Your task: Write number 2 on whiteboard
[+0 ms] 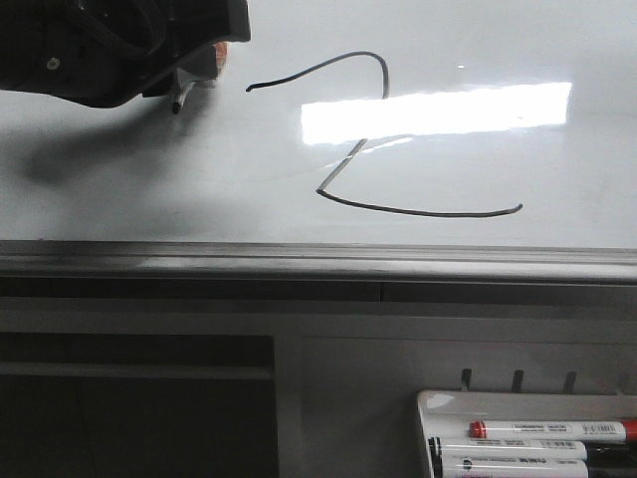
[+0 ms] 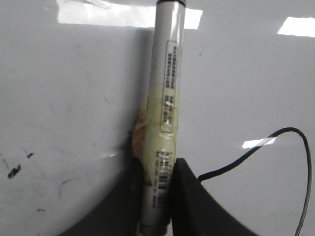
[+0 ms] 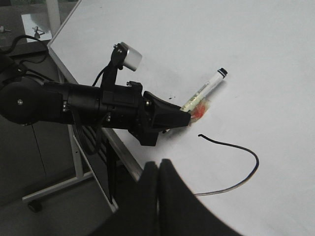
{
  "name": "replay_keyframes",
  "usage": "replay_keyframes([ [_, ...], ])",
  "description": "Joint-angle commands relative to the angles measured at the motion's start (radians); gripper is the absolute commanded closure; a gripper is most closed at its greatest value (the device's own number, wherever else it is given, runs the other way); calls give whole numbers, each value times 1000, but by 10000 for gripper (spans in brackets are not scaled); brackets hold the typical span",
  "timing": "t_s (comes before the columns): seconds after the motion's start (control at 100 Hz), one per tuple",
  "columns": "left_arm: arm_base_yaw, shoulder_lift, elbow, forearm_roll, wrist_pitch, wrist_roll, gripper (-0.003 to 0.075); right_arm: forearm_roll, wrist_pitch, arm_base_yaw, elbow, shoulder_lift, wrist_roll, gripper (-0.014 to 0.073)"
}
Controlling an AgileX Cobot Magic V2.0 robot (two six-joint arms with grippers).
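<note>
A thin black number 2 (image 1: 383,149) stands drawn on the glossy whiteboard (image 1: 119,189), with a curved top and a long flat base stroke. At the board's upper left, my left gripper (image 1: 195,76) is shut on a white marker (image 2: 164,118) wrapped in yellowish tape. The marker's dark tip (image 1: 177,104) is just left of the 2's starting end; I cannot tell whether it touches the board. The left wrist view has part of the stroke (image 2: 298,132) beside the gripper (image 2: 156,169). My right gripper (image 3: 158,165) is shut and empty, off the board's lower edge, looking at the left arm (image 3: 98,105) and the marker (image 3: 204,88).
A grey metal rail (image 1: 318,261) runs along the board's bottom edge. Below it at the right, a small white tray (image 1: 438,403) holds a red-capped marker (image 1: 552,430) and other markers (image 1: 508,453). A bright rectangular glare (image 1: 438,110) crosses the 2. The board stand's foot (image 3: 54,189) is on the floor.
</note>
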Motion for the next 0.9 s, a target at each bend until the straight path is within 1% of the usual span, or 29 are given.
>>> replay_keyframes([
  [0.0, 2, -4, -25, -30, -15, -13, 621, 36, -28, -7, -24, -3, 0, 664],
  [0.02, 2, -4, -25, -30, -13, -13, 599, 36, -28, -7, -24, -3, 0, 664],
  [0.07, 2, -4, -25, -38, -13, -13, 508, 36, -28, -7, -24, -3, 0, 664],
  [0.12, 2, -4, -25, -42, -13, -13, 441, 36, -28, -7, -24, -3, 0, 664],
  [0.17, 2, -4, -25, -42, -15, -13, 404, 36, -28, -7, -24, -1, 0, 664],
  [0.46, 2, -4, -25, -42, -23, -13, 401, 36, -28, -7, -24, 4, 0, 664],
  [0.53, 2, -4, -25, -42, -27, -13, 370, 36, -28, -7, -24, 4, 0, 664],
  [0.63, 2, -4, -25, -42, -32, -13, 274, 36, -28, -7, -24, 4, 0, 664],
  [0.7, 2, -4, -25, -42, -36, -13, 223, 36, -31, -7, -24, 4, 0, 664],
  [0.77, 2, -4, -25, -42, -38, -13, 202, 36, -31, -7, -24, 4, 0, 664],
  [0.89, 2, -14, -25, -42, -42, -11, 202, 36, -31, -7, -24, 4, 0, 664],
])
